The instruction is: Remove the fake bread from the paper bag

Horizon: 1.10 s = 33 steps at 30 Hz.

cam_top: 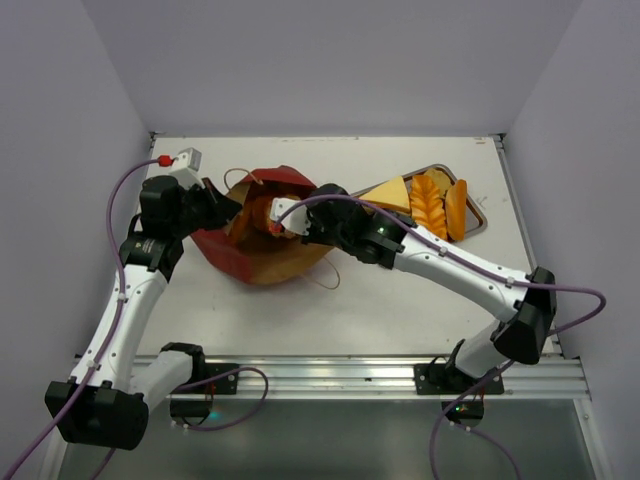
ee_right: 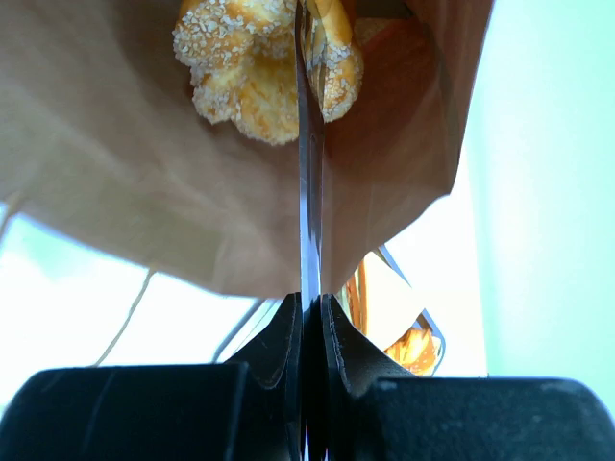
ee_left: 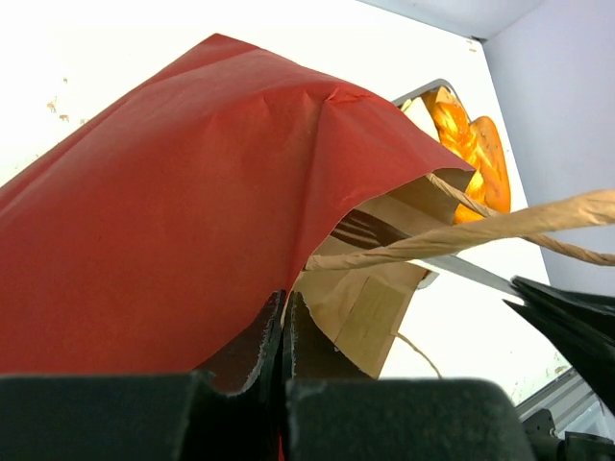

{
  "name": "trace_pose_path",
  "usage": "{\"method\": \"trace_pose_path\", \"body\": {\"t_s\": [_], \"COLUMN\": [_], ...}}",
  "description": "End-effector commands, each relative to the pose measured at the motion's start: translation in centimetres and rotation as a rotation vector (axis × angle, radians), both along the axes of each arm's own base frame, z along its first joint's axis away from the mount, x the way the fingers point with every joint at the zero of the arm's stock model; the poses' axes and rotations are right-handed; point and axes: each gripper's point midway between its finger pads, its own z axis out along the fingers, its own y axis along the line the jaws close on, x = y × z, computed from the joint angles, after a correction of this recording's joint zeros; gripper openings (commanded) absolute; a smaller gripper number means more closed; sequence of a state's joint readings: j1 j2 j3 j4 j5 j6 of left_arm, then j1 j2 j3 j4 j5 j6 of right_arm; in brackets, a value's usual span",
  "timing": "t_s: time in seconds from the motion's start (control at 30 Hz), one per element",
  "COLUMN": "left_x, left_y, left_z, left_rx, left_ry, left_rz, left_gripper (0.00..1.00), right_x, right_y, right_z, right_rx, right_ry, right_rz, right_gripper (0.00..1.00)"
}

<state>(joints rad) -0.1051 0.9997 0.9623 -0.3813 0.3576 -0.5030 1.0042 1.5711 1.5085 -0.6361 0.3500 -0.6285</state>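
**Top external view: both my pincers at the paper bag (cam_top: 255,255)**

The bag stands upright on the table (cam_top: 400,300). Its red outside faces sideways and its mouth opens upward.

Left arm: my left pincer (cam_top: 222,208) is at the bag's upper left edge. In the left wrist view the jaws are pressed flat together on a fold of the red paper. A string handle (ee_left: 480,229) crosses in front of the bag's brown mouth.

Right arm: my right pincer (cam_top: 292,220) sits in the bag's mouth. In the right wrist view the jaws are closed tight on a thin metal strip (ee_right: 309,192). It is seen edge-on and is possibly tongs, though I cannot be sure from this angle. The strip runs into the bag and crosses a seeded bread piece (ee_right: 240,67). That piece lies inside the bag against the brown lining.

Bread outside the bag, all on the tray:
- The yellow-topped sandwich wedge (cam_top: 390,193) is nearest the bag.
- The braided loaf (cam_top: 430,205) is just beside the wedge.
- The orange roll (cam_top: 456,210) is on the side farthest from the bag.
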Motion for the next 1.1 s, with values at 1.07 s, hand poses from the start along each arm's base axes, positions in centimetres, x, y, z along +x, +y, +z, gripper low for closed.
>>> {"method": "trace_pose_path", "body": {"t_s": [1.07], "left_x": [3.3], "left_y": [1.9], "left_z": [1.1], "left_rx": [-0.008], "left_ry": [0.007], "left_rz": [0.172], "left_gripper": [0.00], "right_x": [-7.6], "right_y": [-15.1], "right_z": [14.7], "right_rx": [0.540], "right_ry": [-0.095], "right_rz": [-0.004], "right_gripper": [0.00]}}
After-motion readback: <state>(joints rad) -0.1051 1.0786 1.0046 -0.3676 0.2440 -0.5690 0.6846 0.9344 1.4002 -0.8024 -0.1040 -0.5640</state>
